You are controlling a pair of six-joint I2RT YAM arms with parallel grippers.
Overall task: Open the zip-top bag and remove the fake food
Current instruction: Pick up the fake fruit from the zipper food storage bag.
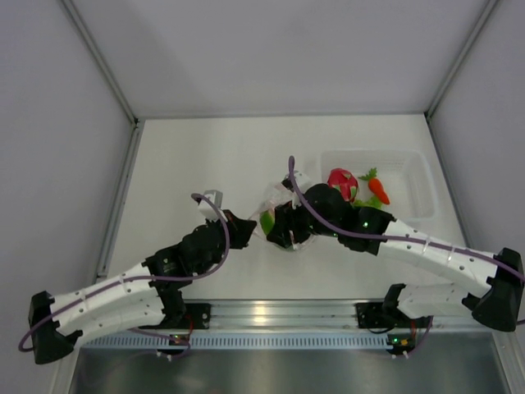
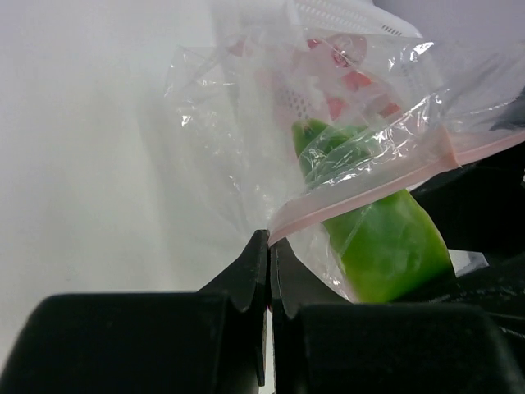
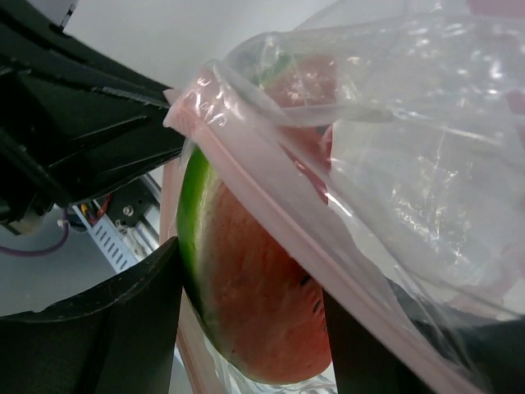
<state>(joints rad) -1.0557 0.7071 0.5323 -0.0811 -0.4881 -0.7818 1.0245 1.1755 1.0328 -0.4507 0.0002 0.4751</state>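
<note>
Two grippers meet at the bag, mid-table, just left of the tub.

- Left gripper: clenched, jaws pressed together on the bag's edge where the zip strip ends. Bag hangs off this pinch, lifted and crumpled.
- Right gripper: part-way closed, one finger on the green rind side of the melon, the other on the red flesh side. Both look to be in contact, so I read it as grasping the melon.
- Melon sits in the bag's mouth. Strip crosses its upper part; lower part pokes past the strip. Long axis runs roughly along the right fingers.
- Dragon fruit and an orange piece lie in the tub.

Judgement: the move turns on the two holds opposing each other. The left pinch is on the far side of the melon from the right wrist, so pulling back toward the tub should slide the melon out lengthwise. The right arm is nearer the tub. Risk: film or strip snagging the rind.
</note>
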